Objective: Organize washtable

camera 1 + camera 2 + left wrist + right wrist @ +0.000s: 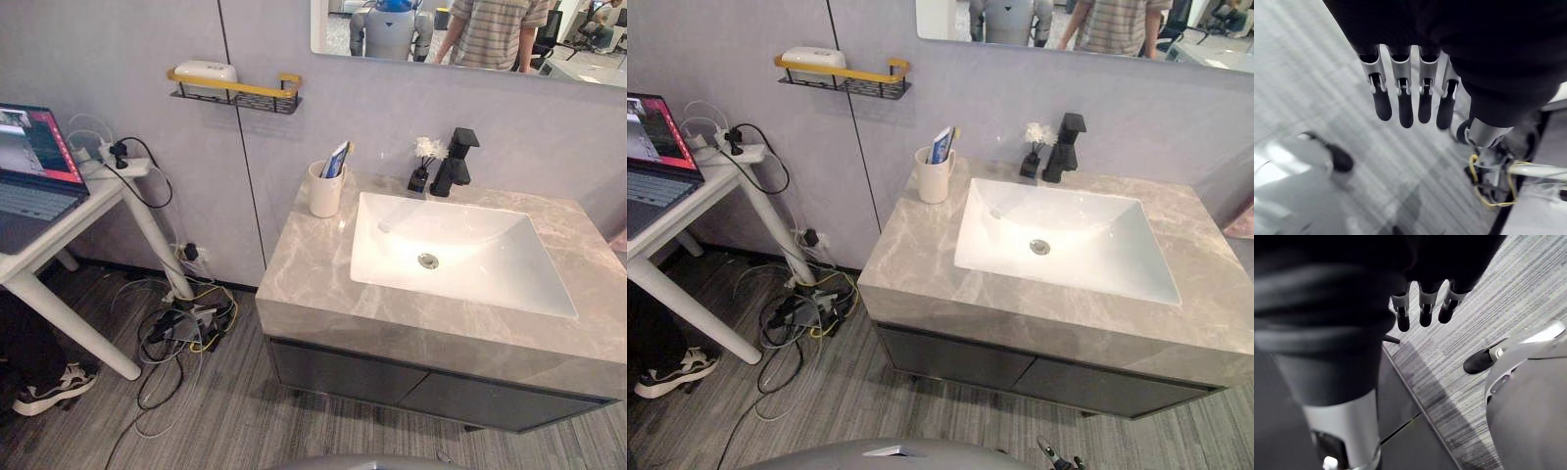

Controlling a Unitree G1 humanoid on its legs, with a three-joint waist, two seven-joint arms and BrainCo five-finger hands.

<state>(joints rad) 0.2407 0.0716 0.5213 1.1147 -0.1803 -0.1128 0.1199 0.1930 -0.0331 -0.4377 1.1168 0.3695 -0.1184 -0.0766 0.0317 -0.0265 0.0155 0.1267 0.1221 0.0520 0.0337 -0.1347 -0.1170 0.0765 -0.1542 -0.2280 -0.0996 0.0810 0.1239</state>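
**Washtable** (313, 269): centre and right of frame, grey marble top, white sink (470, 240) set in it.
**On top:** white cup (324, 191) at the counter's upper left, holding what may be a toothpaste tube. Black faucet (453, 162) and flower vase (420, 174) are at upper centre.
**Left hand** (1405, 105), **right hand** (1426, 313): fingers straight, empty, hanging over the floor.
**Step:** none started, by my reading.
**Next:** probably lift a hand to the cup, fingers spread wide enough to wrap it.

I see a laptop (34, 162) on a white table (59, 235), tangled cables (181, 328) on the floor, a shoe (54, 385) nearby.
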